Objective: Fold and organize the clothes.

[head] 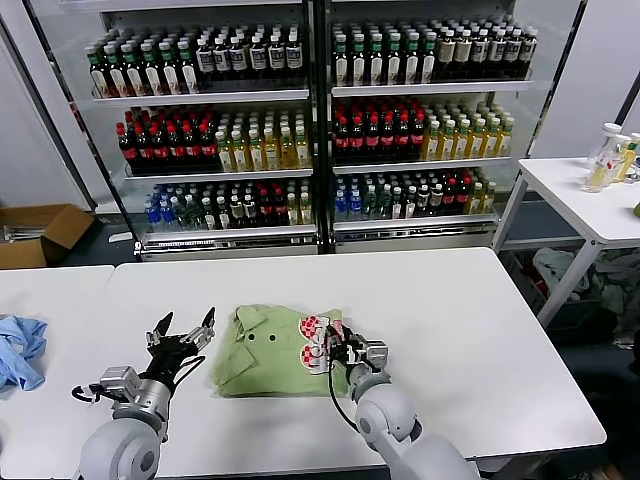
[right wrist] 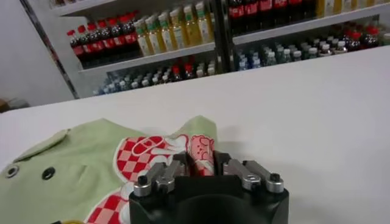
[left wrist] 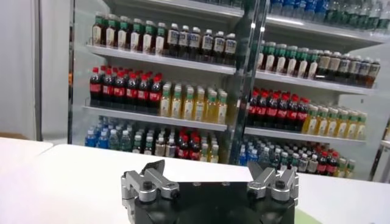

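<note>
Shirt: light green, partly folded, lying flat on the white table, collar and two dark buttons facing up, red-and-white checkered print on the side of the shirt nearest the right gripper. Right gripper sits on that edge of the shirt, right over the checkered print; jaws drawn narrow and closing around a fold of the printed fabric, seen clearly in the right wrist view. Left gripper is just beside the opposite edge of the shirt, not touching it, raised off the table, jaws spread wide with nothing between them. Light blue garment lies crumpled well away from the shirt, past the left gripper, at the edge of the neighbouring table. Drinks cooler full of bottles stands behind the table, beyond the shirt.
</note>
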{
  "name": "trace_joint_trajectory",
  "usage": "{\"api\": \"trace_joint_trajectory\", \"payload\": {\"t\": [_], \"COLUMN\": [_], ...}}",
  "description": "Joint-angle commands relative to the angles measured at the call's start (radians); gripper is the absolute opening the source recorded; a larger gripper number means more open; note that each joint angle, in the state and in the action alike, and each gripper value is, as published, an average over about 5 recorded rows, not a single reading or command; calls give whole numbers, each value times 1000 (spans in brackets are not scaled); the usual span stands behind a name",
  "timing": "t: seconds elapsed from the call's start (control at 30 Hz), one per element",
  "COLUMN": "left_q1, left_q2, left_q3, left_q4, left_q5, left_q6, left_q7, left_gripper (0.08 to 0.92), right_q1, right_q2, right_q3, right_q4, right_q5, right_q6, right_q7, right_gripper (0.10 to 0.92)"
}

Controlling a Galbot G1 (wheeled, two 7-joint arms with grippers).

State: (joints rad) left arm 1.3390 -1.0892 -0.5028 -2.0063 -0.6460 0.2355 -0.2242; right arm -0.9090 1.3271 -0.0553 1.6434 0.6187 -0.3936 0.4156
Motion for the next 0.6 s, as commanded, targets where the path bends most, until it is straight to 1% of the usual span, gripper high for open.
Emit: {"api": "trace_joint_trajectory", "payload": {"t": [0.03, 0.17, 0.27, 0.37, 0.47, 0.6], "left_q1": [16, 19, 22, 24, 27, 34], "left_q2": [5, 3, 2, 2, 1, -7], "left_q3": [-17, -14, -12, -6, 1, 9], "left_q4": [-7, -10, -11, -11, -13, -23], "left_q5": [-2, 1, 7, 24, 49, 72], "left_q6": [7, 10, 11, 8, 3, -1], "left_q7": [-1, 0, 0, 0, 2, 3], "left_gripper": [823, 823, 822, 823, 823, 823], "right_q1": [84, 106, 111, 101, 64, -44], "right_q2": [-38, -90, -123, -141, -154, -178], "right_q3": [0, 28, 50, 69, 82, 116], "right_q4": [-62, -55, -42, -25, 4, 75], "right_q5": [-107, -142, -166, -197, -244, -336], "right_q6": [-2, -19, -37, -14, 55, 170], "right_q7": [-7, -66, -123, -175, -200, -200], "right_gripper": [290, 179, 135, 132, 145, 232]}}
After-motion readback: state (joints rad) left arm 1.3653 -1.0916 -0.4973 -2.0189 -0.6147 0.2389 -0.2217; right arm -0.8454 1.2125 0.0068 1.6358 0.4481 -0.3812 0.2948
